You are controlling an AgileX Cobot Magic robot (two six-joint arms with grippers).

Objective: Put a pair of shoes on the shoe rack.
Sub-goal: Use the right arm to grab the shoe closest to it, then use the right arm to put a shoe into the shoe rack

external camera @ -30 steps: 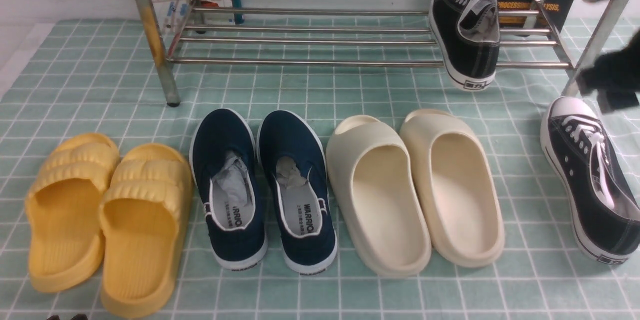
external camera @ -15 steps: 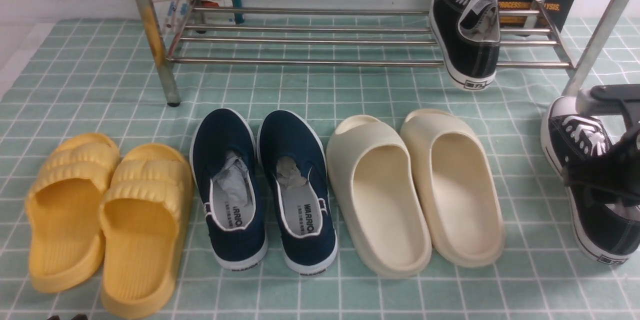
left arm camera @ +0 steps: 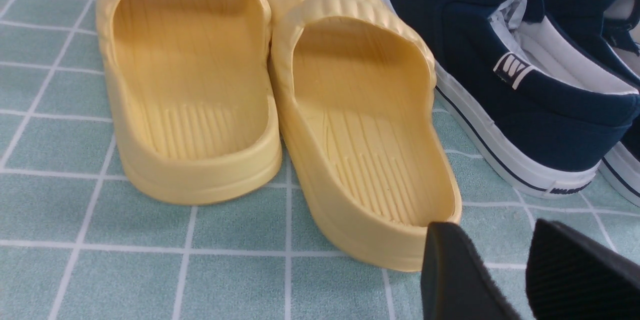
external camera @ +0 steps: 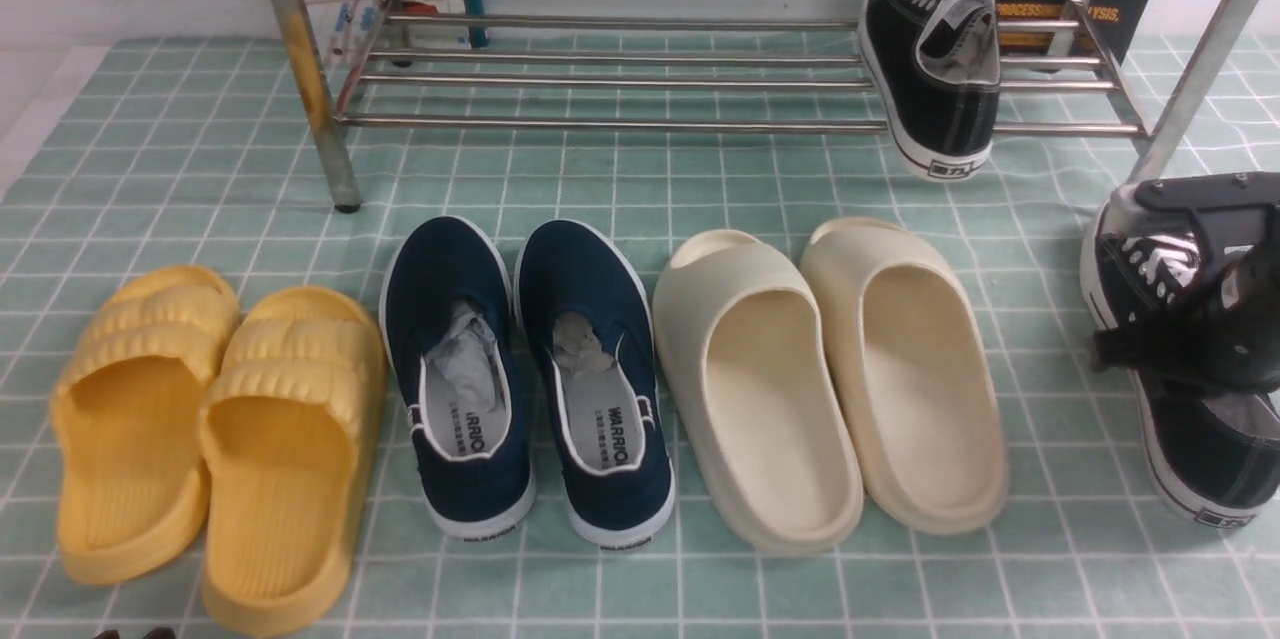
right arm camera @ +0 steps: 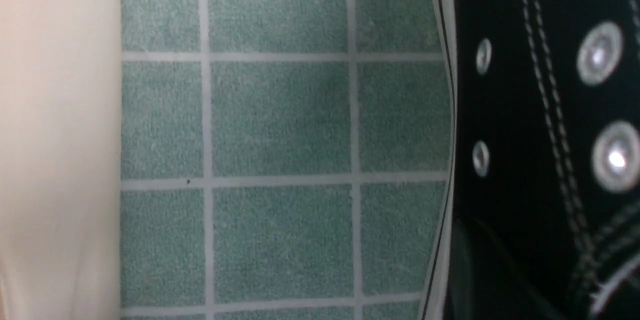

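One black lace-up sneaker stands on the lower rails of the silver shoe rack, at its right end, heel toward me. The other black sneaker lies on the mat at the far right, in front of the rack's right leg. My right gripper is down on this sneaker's middle and covers its laces and opening. In the right wrist view a dark finger lies against the sneaker's outer side. My left gripper hangs open and empty on the near side of the yellow slides.
Three other pairs stand in a row on the green checked mat: yellow slides, navy slip-ons and cream slides. The rack's right leg rises just behind my right gripper.
My right gripper came down from beside the rack's right leg onto the floor sneaker and its jaws narrowed. The shoes and my left arm have not moved.
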